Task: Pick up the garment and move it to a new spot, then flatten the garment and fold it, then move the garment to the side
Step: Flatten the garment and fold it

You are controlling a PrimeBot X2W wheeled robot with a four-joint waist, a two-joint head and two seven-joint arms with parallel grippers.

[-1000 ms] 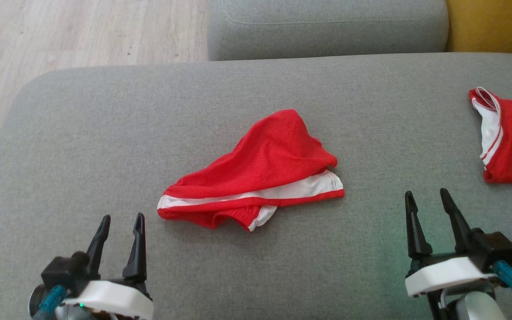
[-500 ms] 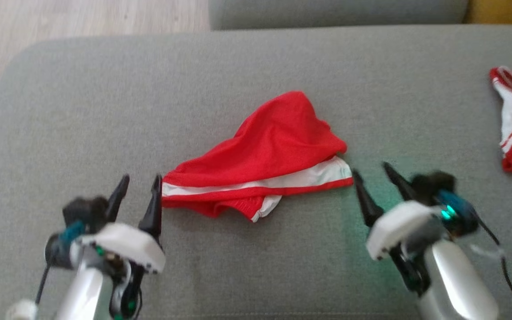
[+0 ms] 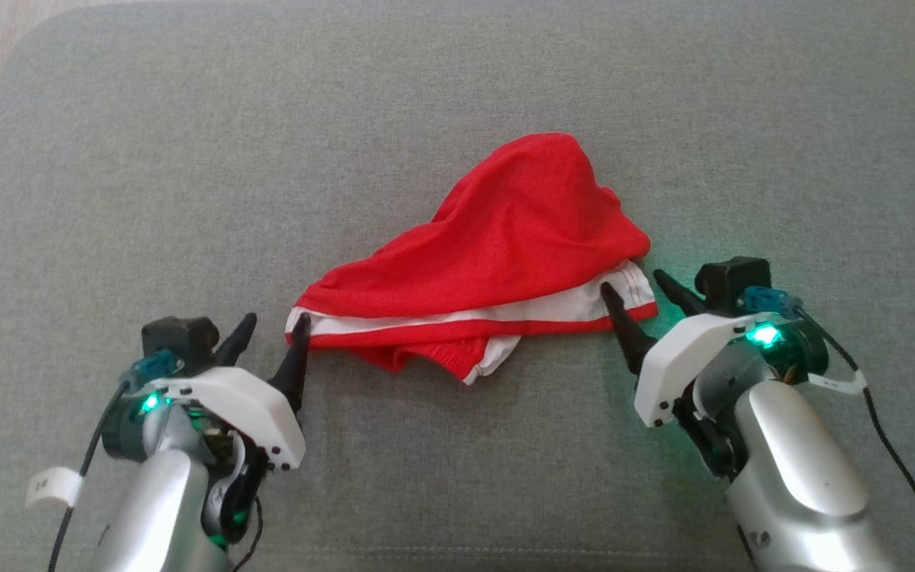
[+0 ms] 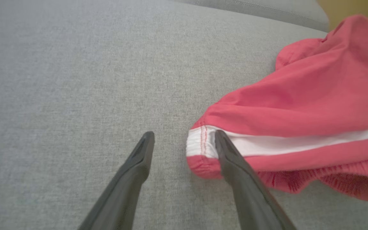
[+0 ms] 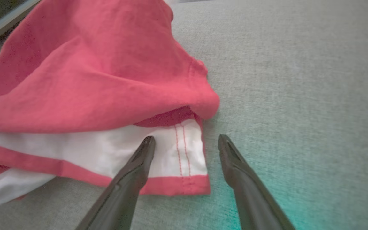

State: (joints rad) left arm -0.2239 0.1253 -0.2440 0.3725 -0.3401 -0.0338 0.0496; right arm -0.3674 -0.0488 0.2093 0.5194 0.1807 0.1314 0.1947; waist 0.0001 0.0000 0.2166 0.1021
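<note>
Two end effectors are at the two ends of the red garment (image 3: 505,246), and both are spread wide with nothing held. The garment lies in the middle of the grey sofa seat (image 3: 426,95), bunched up and not flat.

The left end effector (image 3: 276,322) is at the garment's left end. One of its fingers rests over the white band (image 4: 283,143) there, and the other is over bare seat. The right end effector (image 3: 631,282) is at the right end. One of its fingers is over the white band and the other is on the seat, so the corner sits between them.

I think this is the very first step: getting ready to pick the garment up. Next, both sets of fingers need to go down a little and squeeze shut on the two corners together. Then both arms can lift as one. The cloth is thin and soft, so the fingers must get under or around the edge, or they may slip off.

The garment's long way runs left to right. Its left end is a bit nearer and its right end a bit farther. The white band runs along the near side, and the red hump points to the far right.
</note>
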